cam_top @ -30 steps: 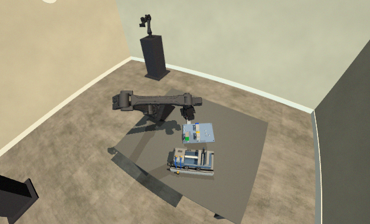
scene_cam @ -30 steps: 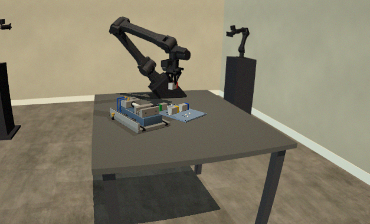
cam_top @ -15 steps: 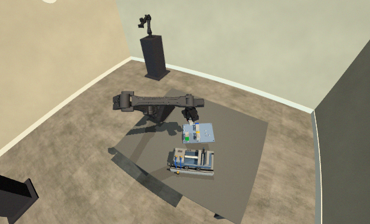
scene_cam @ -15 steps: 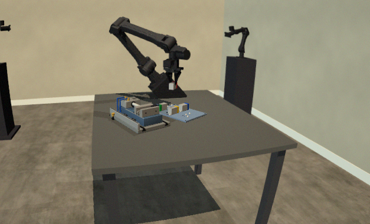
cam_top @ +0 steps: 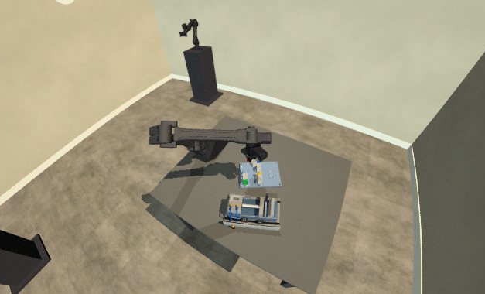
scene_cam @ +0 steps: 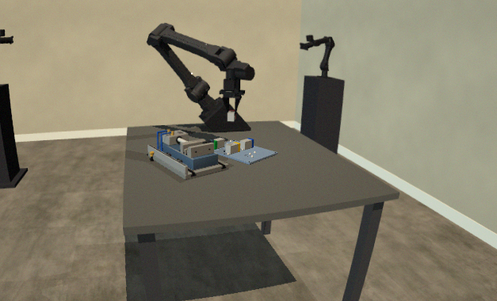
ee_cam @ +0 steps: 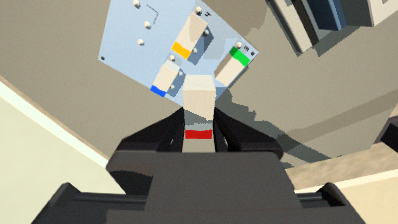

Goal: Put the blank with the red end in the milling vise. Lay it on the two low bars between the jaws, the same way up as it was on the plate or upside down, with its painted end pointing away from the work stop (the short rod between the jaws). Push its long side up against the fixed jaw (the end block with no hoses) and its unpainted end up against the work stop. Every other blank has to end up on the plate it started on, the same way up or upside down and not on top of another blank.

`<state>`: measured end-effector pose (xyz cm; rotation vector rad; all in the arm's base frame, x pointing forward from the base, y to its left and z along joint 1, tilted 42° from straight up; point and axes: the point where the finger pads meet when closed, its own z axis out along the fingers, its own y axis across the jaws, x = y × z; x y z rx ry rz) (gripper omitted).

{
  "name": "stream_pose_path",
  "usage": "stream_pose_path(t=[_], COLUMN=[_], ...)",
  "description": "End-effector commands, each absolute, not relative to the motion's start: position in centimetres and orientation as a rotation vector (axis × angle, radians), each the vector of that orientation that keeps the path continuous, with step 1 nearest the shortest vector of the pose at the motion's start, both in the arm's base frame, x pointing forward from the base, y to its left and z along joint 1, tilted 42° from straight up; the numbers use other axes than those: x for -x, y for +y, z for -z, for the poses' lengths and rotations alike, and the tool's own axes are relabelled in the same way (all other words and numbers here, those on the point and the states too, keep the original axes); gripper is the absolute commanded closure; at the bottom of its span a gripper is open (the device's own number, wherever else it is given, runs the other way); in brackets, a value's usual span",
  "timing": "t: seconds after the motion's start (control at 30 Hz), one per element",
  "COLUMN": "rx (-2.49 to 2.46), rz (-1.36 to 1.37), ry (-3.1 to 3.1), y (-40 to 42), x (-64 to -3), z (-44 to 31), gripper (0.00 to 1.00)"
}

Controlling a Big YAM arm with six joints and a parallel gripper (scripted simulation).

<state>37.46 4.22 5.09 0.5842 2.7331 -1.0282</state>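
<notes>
Tool (cam_top: 251,158) (scene_cam: 232,111) (ee_cam: 198,112) is clamped on the red-ended blank (cam_top: 254,162) (scene_cam: 231,116) (ee_cam: 199,102), held above table level near the plate (cam_top: 273,174) (scene_cam: 250,159) (ee_cam: 120,40), unpainted end sticking out (presumably to reach the work stop), milling vise (cam_top: 277,213) (scene_cam: 204,161) (ee_cam: 310,25) still to be loaded.
</notes>
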Motion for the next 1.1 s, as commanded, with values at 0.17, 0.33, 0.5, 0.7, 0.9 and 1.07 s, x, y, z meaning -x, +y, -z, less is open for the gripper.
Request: stream_pose_path(t=[0.17,0.33,0.5,0.7,0.9,1.07], rx=[-0.333,-0.178,-0.052,0.128,0.348,0.494], rz=[1.045,1.063,1.060,1.091,1.103,1.099], ry=[2.829,2.878,2.893,2.947,2.978,2.965], y=[4.0,3.6,4.3,2.7,2.0,2.9], x=[-40.8,-41.9,-42.5,-43.9,-45.3,-45.9], z=[-6.6,-7.1,-7.8,-8.1,-8.8,-9.7], gripper=[1.00,1.00,1.00,1.00,1.00,1.00])
